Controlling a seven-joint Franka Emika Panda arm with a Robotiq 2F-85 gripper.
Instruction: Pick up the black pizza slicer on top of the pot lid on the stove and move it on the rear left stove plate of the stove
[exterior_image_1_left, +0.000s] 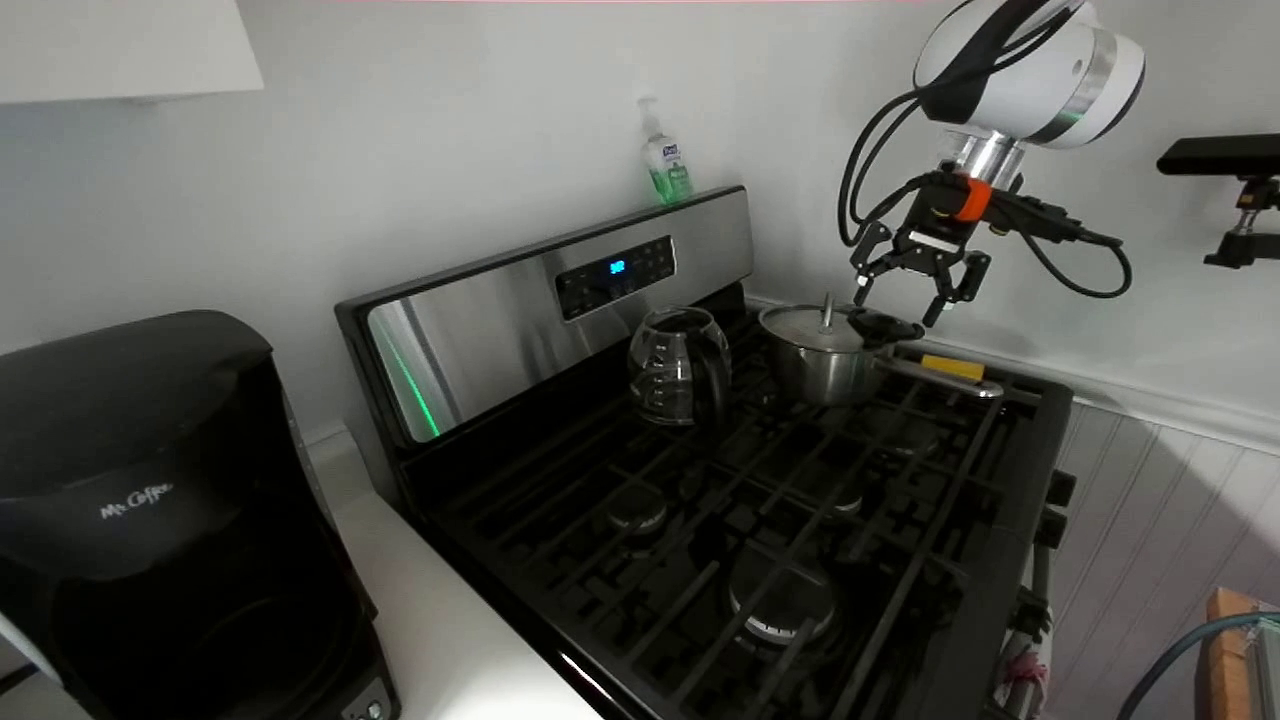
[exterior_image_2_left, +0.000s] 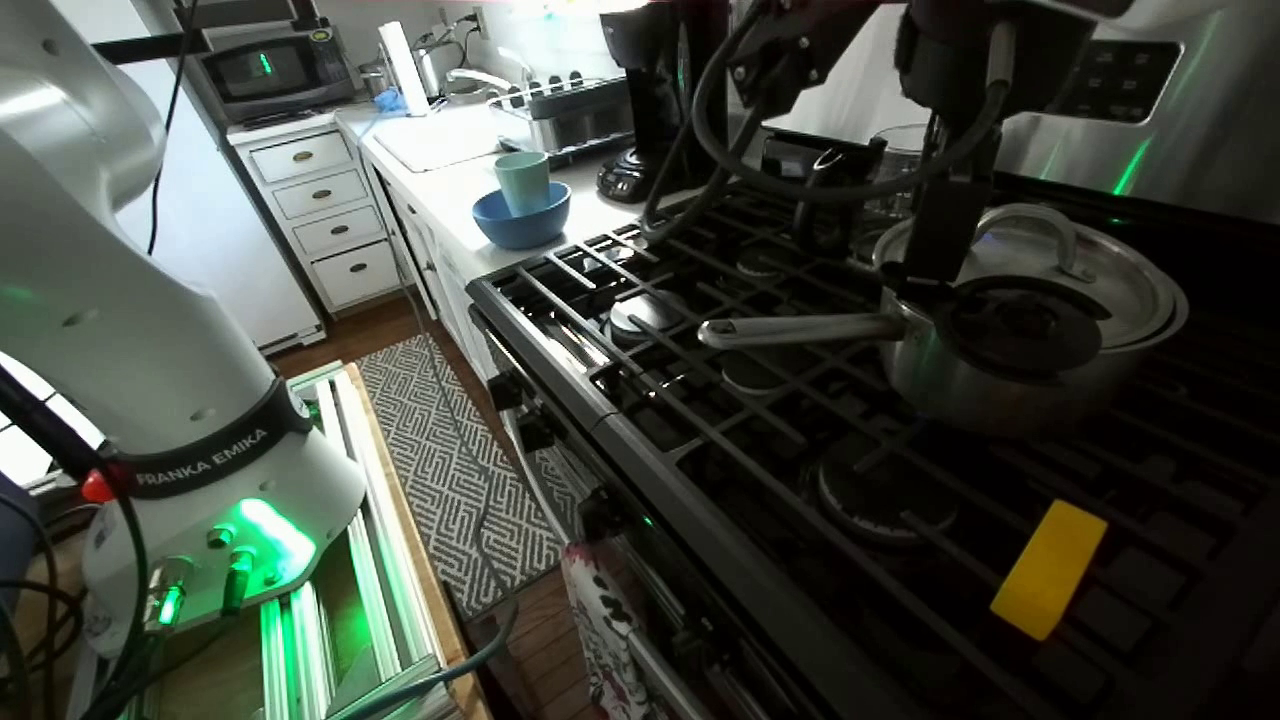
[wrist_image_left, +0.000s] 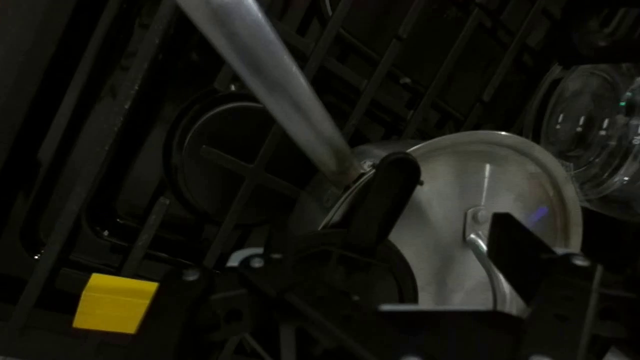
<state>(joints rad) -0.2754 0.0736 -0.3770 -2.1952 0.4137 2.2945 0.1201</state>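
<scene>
Gripper (exterior_image_1_left: 896, 307) at upper right of an exterior view, pointing down, fingers spread wide, nothing held. Black pizza slicer (exterior_image_2_left: 1030, 325) just below, lying on the pot lid (wrist_image_left: 450, 195) near its edge, right side of an exterior view; its handle shows mid-frame in the wrist view, between the fingers. Contact: cannot tell, too dark. Step in hand, my judgement: lining up for the pick. Next calls for a small drop, then closing across the handle, keeping the finger at right of the wrist view off the lid's metal loop (wrist_image_left: 497, 282). Pot (exterior_image_2_left: 1000, 400) beneath, its long handle (exterior_image_2_left: 800, 331) running left in an exterior view. Farther out, glass carafe (exterior_image_1_left: 660, 380), centre frame, probably close to the carry path, so lift well first. Likely rear left plate (exterior_image_1_left: 637, 508) of the stove (exterior_image_1_left: 490, 340): mid-frame, a little low; delivery there not yet begun
</scene>
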